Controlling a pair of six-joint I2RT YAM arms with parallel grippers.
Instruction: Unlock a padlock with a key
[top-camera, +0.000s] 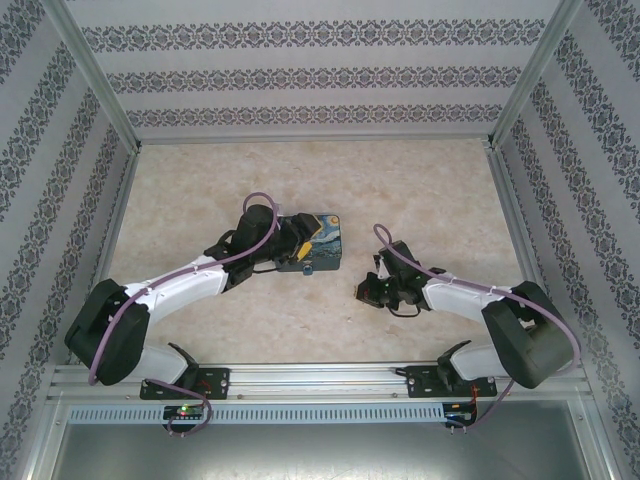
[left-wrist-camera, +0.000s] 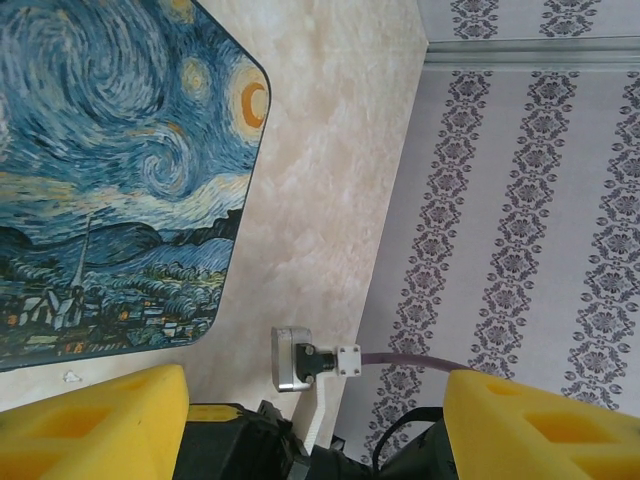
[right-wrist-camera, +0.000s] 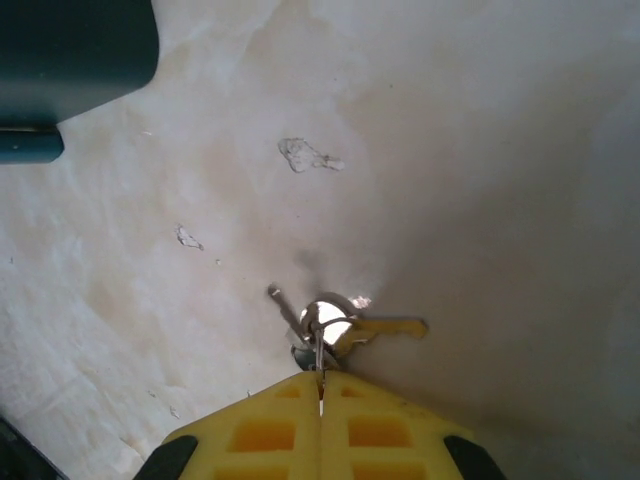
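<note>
While the left gripper (top-camera: 288, 252) is hovering over the near-left part of the padlock (top-camera: 318, 240), its arm is covering that side of the block. From the top camera only the painted right portion is coming through, lying face up a little left of the table's (top-camera: 200, 180) middle. Through the left wrist camera the yellow pads (left-wrist-camera: 90, 425) are standing wide apart with nothing between them. The padlock's starry face is sitting ahead of the left-hand pad and running off the frame at the top and left, so its shackle and keyhole are cut away. Whether that pad is touching the block's edge is hard to judge.

To the right, well apart from the padlock, the right gripper (top-camera: 368, 290) is pointing down at the table with its fingers pressed together. In the right wrist view they are pinching the key (right-wrist-camera: 318, 352), which is standing edge-on as a thin sliver, its head buried between the pads so its colour is not making itself out. A small ring (right-wrist-camera: 330, 312) is hanging just beyond the fingertips, blown out by glare, with a second key (right-wrist-camera: 388, 326) jutting to the right and a dark stub angling up-left. One dark corner of the padlock is intruding at the upper left, cropped by the frame.
</note>
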